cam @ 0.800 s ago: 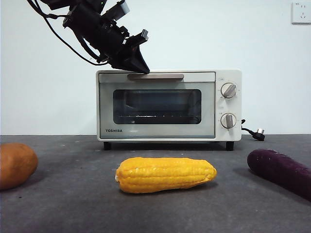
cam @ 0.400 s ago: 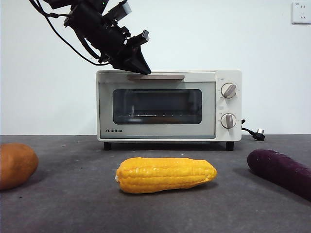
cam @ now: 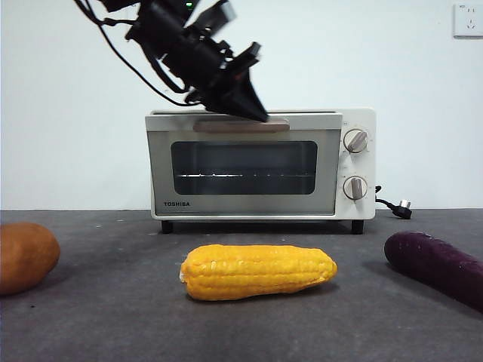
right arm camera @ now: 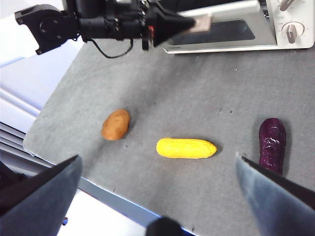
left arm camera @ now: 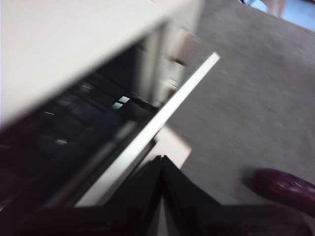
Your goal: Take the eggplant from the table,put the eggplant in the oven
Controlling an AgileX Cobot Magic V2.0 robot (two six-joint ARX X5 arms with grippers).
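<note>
Eggplant (right arm camera: 272, 145): on bench (cam: 113, 317), right of corn (cam: 258, 271); long axis runs toward oven (cam: 260, 164), lying flat.
Left gripper (cam: 255, 113): jaws together, pressed against top of oven door.
Right gripper (right arm camera: 157, 196): jaws wide apart, high over bench.

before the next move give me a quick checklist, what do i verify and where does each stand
1. Left gripper closed, against the top of the oven door: ok.
2. Oven door open enough to load: not ok, only cracked at the top.
3. Eggplant still on the table, untouched: ok.
4. Right gripper open, high above the table: ok.
5. Corn and potato apart from the eggplant: ok.
6. Oven interior free: ok.
</note>
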